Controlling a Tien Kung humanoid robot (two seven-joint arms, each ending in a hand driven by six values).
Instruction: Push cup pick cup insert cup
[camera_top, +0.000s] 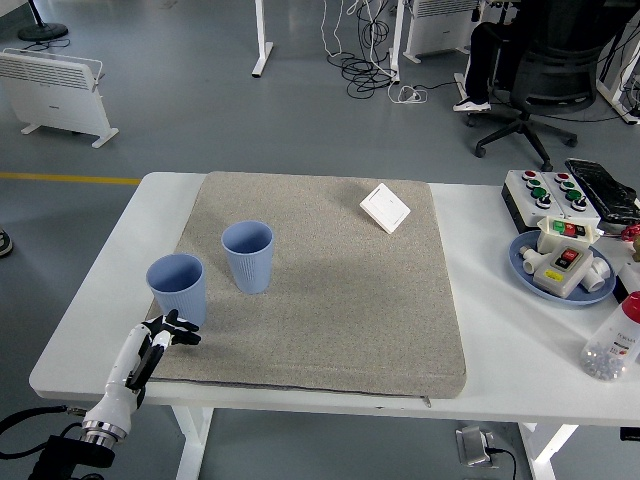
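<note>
Grey workshop flooring is seen beyond a white table (95, 300), on which a large grey felt mat (330, 290) is laid. Two blue cups are stood upright on the mat's left part. The nearer cup (178, 288) is placed at the mat's left edge, and the farther cup (248, 256) is set just to its right and a little further back, apart from it. A small white switch plate (385, 208) is laid tilted near the mat's far right corner.

The left hand (160, 335) is brought in from the lower left corner and is held just in front of the nearer cup's base, over the mat's left near part. Its black fingers (185, 337) are loosely spread and pointed toward the right, and nothing is held by them. Whether the cup is touched by the fingertips cannot be told.

At the table's right end, a blue plate (525, 268) carrying white button boxes is seen, with a white control box (545, 190) with red and green buttons behind it and a clear bottle (612, 345) with a red cap near the right edge. A black office chair (545, 75) is seen on the floor beyond the table.
</note>
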